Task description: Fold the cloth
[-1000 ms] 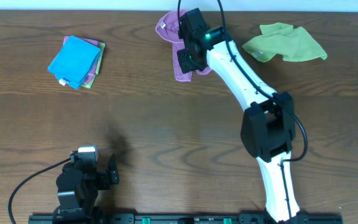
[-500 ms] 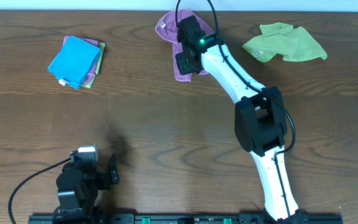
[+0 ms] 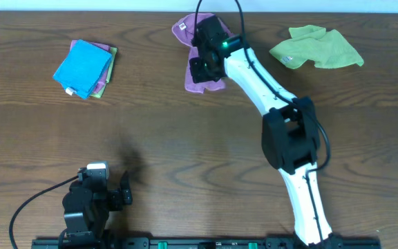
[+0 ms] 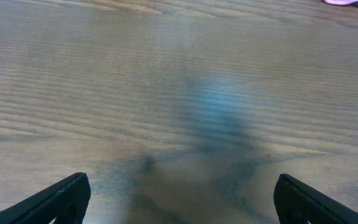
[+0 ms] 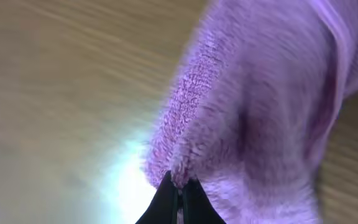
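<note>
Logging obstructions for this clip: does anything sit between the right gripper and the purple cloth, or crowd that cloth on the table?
Nothing visible does. The right gripper is shut on the purple cloth at its edge. The green cloth and the folded stack lie apart from it, one to either side.

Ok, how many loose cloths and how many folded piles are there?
Loose cloths: 2, the purple cloth in the right hand and the green cloth.
Folded piles: 1, the pile with blue on top.
Total: 3.
</note>
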Controlling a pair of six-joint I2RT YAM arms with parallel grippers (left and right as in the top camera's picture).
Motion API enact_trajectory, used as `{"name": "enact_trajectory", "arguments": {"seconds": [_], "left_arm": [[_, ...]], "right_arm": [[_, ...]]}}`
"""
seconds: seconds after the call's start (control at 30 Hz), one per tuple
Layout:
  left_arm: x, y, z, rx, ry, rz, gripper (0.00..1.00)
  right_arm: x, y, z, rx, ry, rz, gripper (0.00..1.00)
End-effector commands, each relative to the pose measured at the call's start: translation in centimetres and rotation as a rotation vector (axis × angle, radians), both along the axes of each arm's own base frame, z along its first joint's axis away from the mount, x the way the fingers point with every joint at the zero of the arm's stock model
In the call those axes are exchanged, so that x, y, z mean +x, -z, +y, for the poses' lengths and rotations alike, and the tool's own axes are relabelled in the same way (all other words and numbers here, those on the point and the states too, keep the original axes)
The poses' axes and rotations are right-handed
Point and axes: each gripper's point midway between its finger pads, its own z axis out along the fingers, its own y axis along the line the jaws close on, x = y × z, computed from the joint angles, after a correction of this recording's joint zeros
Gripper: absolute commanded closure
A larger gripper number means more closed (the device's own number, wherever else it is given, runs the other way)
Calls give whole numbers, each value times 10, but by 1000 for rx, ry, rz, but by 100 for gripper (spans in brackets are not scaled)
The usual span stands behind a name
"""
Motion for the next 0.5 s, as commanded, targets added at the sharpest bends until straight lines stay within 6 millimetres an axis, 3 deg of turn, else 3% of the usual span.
{"name": "enact_trajectory", "arguments": {"seconds": [0.0, 0.2, 0.33, 0.37, 0.43, 0.47], "left_arm": [[-3, 7, 1, -3, -7, 21, 5], [-3, 7, 1, -3, -7, 21, 5], [-3, 7, 1, -3, -7, 21, 5], [-3, 7, 1, -3, -7, 21, 5], [-3, 7, 1, -3, -7, 21, 4], [-3, 7, 1, -3, -7, 21, 5]], "right_arm": [[-12, -136, 25, 208, -105, -181, 99], [-51, -257, -8, 190, -137, -416, 99], [-81, -294, -31, 139, -169, -489, 99], [-86, -298, -36, 125, -159, -490, 79], [-95, -299, -48, 83, -137, -478, 1], [-97, -296, -51, 67, -137, -471, 1]]}}
